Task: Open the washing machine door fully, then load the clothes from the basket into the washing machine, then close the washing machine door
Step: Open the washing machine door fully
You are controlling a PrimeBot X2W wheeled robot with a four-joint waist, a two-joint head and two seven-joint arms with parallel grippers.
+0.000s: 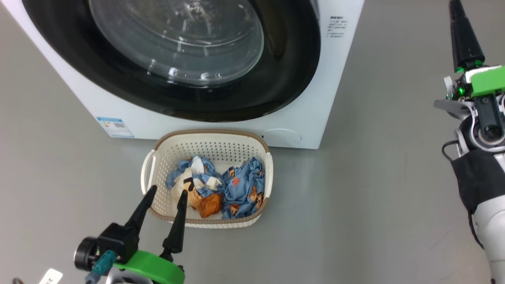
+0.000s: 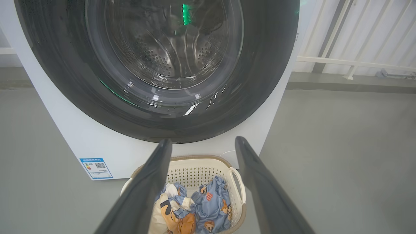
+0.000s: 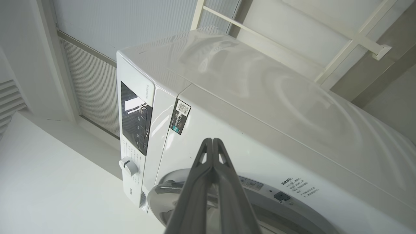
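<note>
the washing machine [image 1: 118,106] stands on the grey floor [image 1: 375,177], a big white box. its door [image 1: 177,39], black-rimmed with a glass bowl, stands slightly ajar on the machine's front. the basket [image 1: 209,132] sits on the floor just in front of the machine, below the door. the clothes [image 1: 240,189] lie crumpled inside it, blue bear-print pieces beside a cream and orange one. the left pincer [image 1: 167,191] hovers over the basket's side farthest from the machine, fingers spread wide, holding nothing. the right pincer [image 1: 457,6] is raised off the machine's right side, fingers pressed together, empty. a small blue sticker [image 1: 115,127] marks the machine's lower left front corner.
</note>
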